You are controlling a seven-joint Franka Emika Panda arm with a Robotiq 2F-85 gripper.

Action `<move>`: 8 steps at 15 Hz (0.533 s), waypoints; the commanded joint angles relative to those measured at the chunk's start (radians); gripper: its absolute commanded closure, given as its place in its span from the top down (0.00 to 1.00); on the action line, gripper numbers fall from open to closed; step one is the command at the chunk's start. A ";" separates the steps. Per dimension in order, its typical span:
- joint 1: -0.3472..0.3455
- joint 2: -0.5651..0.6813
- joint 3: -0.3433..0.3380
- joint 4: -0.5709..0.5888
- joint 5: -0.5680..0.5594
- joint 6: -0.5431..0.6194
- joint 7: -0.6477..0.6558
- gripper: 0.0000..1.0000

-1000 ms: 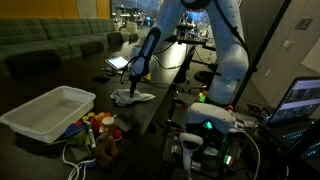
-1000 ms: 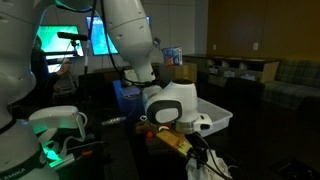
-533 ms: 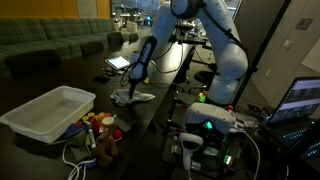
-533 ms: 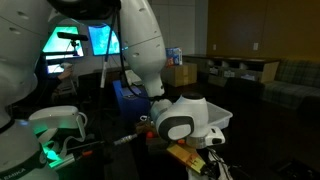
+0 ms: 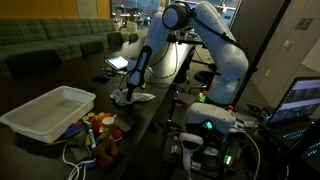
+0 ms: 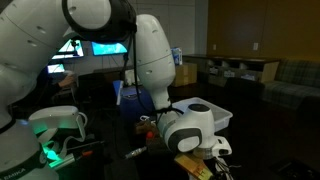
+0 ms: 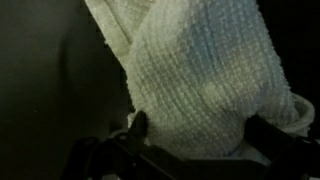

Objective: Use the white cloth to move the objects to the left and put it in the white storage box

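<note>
Showing a dim lounge with green sofas point(image 5: 50, 40); a dark table point(image 5: 150, 112) bears the white storage box point(image 5: 48, 110), small toys point(image 5: 95, 125) beside it, and the bunched white cloth point(image 5: 136, 97), beneath the open gripper point(image 5: 127, 92) jaws.

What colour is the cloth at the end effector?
White, with a nubbly terry texture; the cloth shows best in the wrist view.

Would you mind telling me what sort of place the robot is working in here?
Probably an office lounge or lab common room: a long green sofa runs along the back, lit monitors glow in the background, and a laptop lies open beside the robot.
</note>
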State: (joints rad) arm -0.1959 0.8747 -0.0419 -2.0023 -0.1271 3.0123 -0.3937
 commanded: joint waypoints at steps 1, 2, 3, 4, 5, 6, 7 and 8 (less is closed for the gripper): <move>0.037 0.099 -0.047 0.110 -0.034 -0.034 0.059 1.00; 0.041 0.111 -0.057 0.122 -0.035 -0.048 0.067 0.87; 0.040 0.121 -0.062 0.133 -0.037 -0.065 0.069 0.74; 0.042 0.123 -0.068 0.137 -0.040 -0.083 0.071 0.68; 0.035 0.109 -0.066 0.126 -0.044 -0.104 0.062 0.59; 0.030 0.101 -0.063 0.121 -0.045 -0.125 0.058 0.52; 0.015 0.087 -0.053 0.104 -0.048 -0.144 0.043 0.43; 0.007 0.073 -0.049 0.087 -0.049 -0.159 0.035 0.36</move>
State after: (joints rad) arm -0.1695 0.9373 -0.0892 -1.9042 -0.1395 2.9053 -0.3599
